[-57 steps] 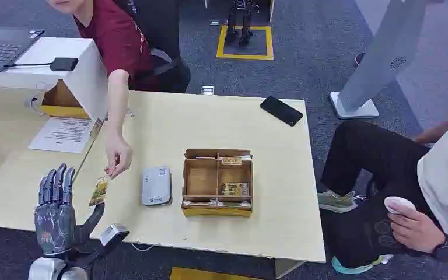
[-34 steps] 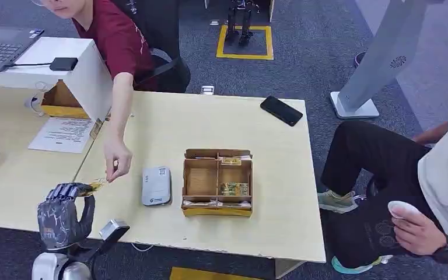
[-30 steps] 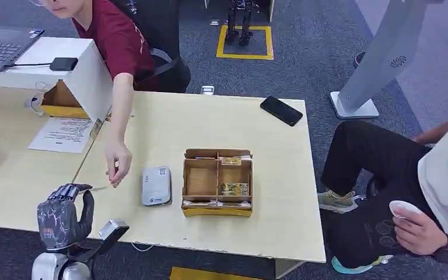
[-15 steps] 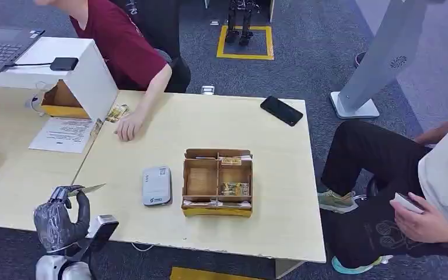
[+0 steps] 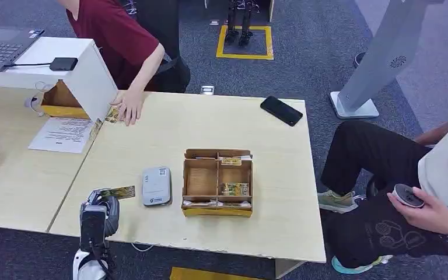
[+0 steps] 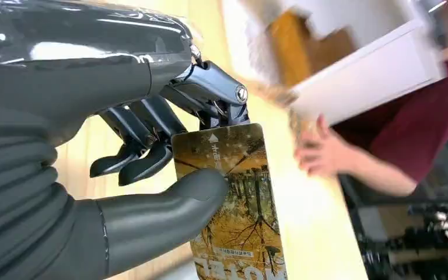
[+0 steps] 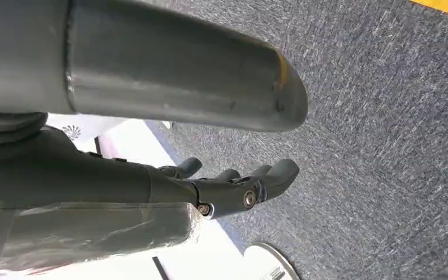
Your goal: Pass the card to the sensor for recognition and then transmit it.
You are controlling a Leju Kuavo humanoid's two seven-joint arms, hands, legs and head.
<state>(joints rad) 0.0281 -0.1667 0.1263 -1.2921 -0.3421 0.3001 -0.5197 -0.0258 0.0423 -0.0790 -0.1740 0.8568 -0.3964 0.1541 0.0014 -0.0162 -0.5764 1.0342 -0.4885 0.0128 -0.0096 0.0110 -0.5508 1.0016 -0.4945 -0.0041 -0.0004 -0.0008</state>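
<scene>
While pinched: card [image 5: 118, 192] sits between thumb and fingers [image 6: 151, 125] of left hand [image 5: 101, 211], above the table's [image 5: 169, 128] near edge.
Reader: grey reader [image 5: 156, 185] lies just beside card, left of box [image 5: 217, 182].
Right hand: right hand [image 7: 233, 185] hangs over carpet, fingers loosely apart, holding nothing.

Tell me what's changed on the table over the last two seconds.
The person handed the card over: the left robot hand, open before, now pinches it and has swung right toward the grey sensor. The person's hand drew back to the far edge. Sensor, cardboard tray and phone stayed put.
</scene>
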